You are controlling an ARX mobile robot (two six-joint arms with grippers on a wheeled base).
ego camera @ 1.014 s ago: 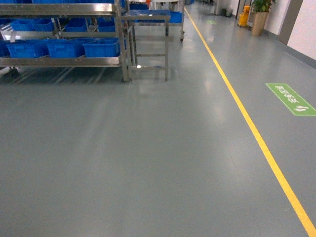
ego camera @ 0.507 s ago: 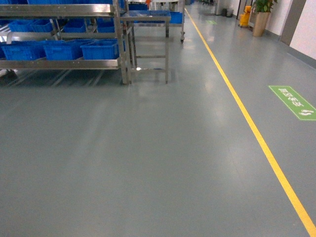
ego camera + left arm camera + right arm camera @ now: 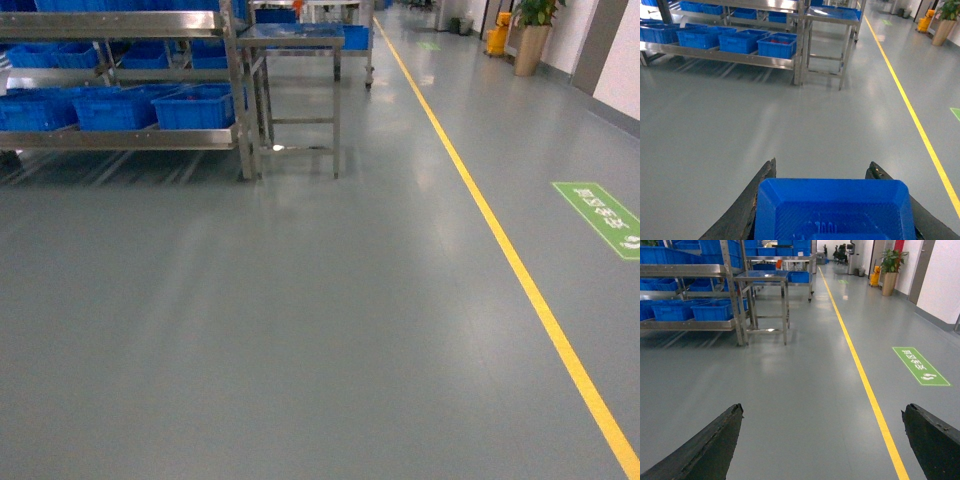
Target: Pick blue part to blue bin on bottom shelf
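The blue part (image 3: 835,210), a flat blue plastic piece with bevelled edges, fills the bottom of the left wrist view. My left gripper (image 3: 822,167) is shut on it, one black finger on each side. In the right wrist view my right gripper (image 3: 822,409) is open above bare floor, holding nothing. Neither gripper shows in the head view. The bottom shelf (image 3: 120,138) of the steel rack is far ahead on the left and carries several blue bins (image 3: 195,108). The same bins (image 3: 777,46) show in the left wrist view, the nearest with something red inside.
A small steel table (image 3: 292,38) stands right of the rack. A yellow floor line (image 3: 500,250) runs down the aisle, with a green floor sign (image 3: 605,218) to its right. A potted plant (image 3: 530,40) and a yellow bucket (image 3: 495,35) stand far back. Grey floor lies between me and the rack.
In the head view the rack, the table and the green sign have slid lower and look slightly nearer, and the rack has shifted a little left. The base has rolled forward.
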